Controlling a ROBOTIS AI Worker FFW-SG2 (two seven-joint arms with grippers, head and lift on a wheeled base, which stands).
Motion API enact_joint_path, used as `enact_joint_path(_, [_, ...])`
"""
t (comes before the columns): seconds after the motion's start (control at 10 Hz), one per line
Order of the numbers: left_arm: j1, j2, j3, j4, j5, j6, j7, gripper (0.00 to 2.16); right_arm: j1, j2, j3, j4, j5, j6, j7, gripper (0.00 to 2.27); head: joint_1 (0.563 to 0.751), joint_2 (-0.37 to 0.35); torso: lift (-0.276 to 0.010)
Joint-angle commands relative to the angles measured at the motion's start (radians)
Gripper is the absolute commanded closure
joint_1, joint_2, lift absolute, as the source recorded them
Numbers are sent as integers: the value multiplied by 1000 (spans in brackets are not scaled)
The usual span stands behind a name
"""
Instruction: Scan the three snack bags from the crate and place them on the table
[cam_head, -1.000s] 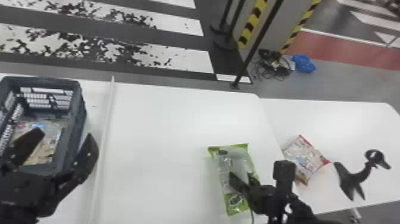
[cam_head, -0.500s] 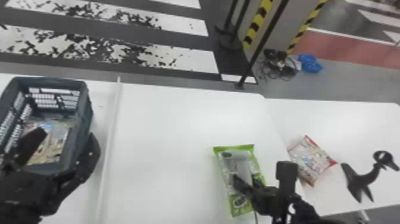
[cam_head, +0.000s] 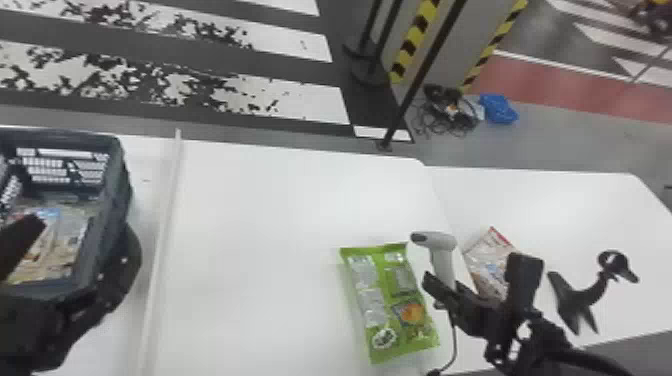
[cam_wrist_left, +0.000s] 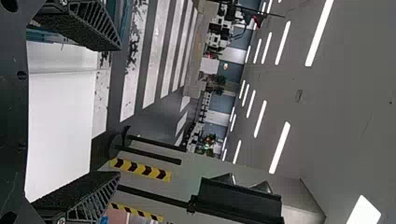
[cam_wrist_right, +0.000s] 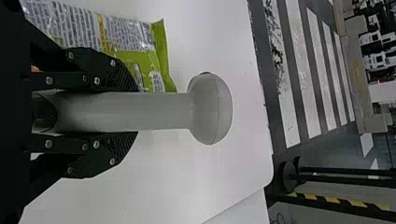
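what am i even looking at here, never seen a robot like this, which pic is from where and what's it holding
This is a two-armed robot working at white tables. The head view is its own look forward and down; the other two come from cameras on its wrists and are turned sideways.

Its right gripper is closed around the handle of a pale scanner. Its left gripper is open and empty, near the dark crate on the left.

A green snack bag lies on the table near the scanner. Further right are a red and white bag and a black stand. At least one more bag lies in the crate.
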Motion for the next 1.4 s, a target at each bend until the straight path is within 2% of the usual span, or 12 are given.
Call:
enact_joint_path(0.0, [0,0,0,0,0,1,-1,39,-62,-60,-33,144,-5,-9,5,2165,695,-350,-36])
enact_joint_path(0.2, [-3,5,0,0,0,14,-1,39,-120,-130,-44,325,4,-70,16,2165,695,-350,-36])
enact_joint_path(0.4, [-8,6,-5,-2,0,29,-1,39,-163,-167,-36,433,33,-122,29,2165,695,-350,-36])
enact_joint_path(0.5, [-8,8,-8,-3,0,32,-1,39,-220,-190,-36,526,53,-125,71,2162,695,-350,-36])
enact_joint_path(0.6, [-8,9,-6,-3,0,32,-1,39,-239,-204,-27,577,70,-180,105,2155,695,-350,-36])
enact_joint_path(0.8, [-8,11,0,-3,2,41,-1,39,-260,-211,1,623,98,-205,114,2081,695,-350,-36])
enact_joint_path(0.9, [-8,11,0,-3,2,44,-1,39,-262,-211,4,626,104,-205,114,1858,695,-350,-36])
enact_joint_path(1.0, [-8,9,-2,-2,2,47,-1,39,-262,-211,5,626,115,-205,112,1538,695,-350,-36])
enact_joint_path(1.2, [-8,8,-8,-3,2,47,-1,39,-254,-218,-1,624,115,-220,111,194,695,-350,-36])
enact_joint_path(1.3, [-6,6,-9,-3,0,47,1,39,-234,-218,-9,609,104,-251,111,16,695,-350,-36])
